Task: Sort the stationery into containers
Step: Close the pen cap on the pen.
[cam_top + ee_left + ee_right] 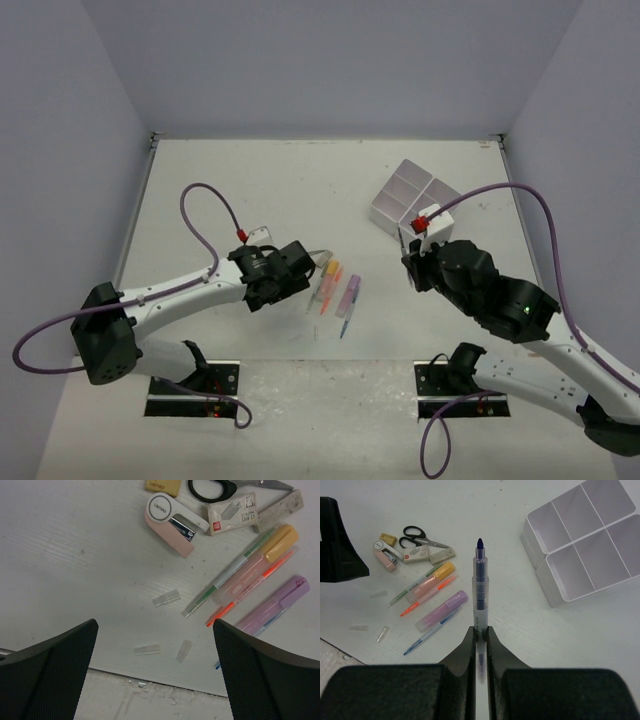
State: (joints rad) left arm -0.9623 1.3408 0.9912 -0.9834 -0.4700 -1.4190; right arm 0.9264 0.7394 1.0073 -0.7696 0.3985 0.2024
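Note:
My right gripper (480, 631) is shut on a clear pen with dark blue ink (479, 580), held above the table and pointing away from me. The white six-compartment container (547, 587) stands to its right, also seen from above (405, 190). The remaining stationery lies in a loose group to its left: black-handled scissors (417, 535), an orange-capped marker (432, 579), a purple marker (442, 611), thin pens (427, 637) and erasers (441, 555). My left gripper (155, 630) hangs open over the table just short of that group (335, 290), with nothing between its fingers (50, 675).
A pink stapler (167, 522) and a tan eraser (162, 485) lie by the scissors (212, 487). Small clear strips (166, 598) are scattered on the table below the left gripper. The sheet's front edge (150, 680) runs just beneath it. Grey walls enclose the table.

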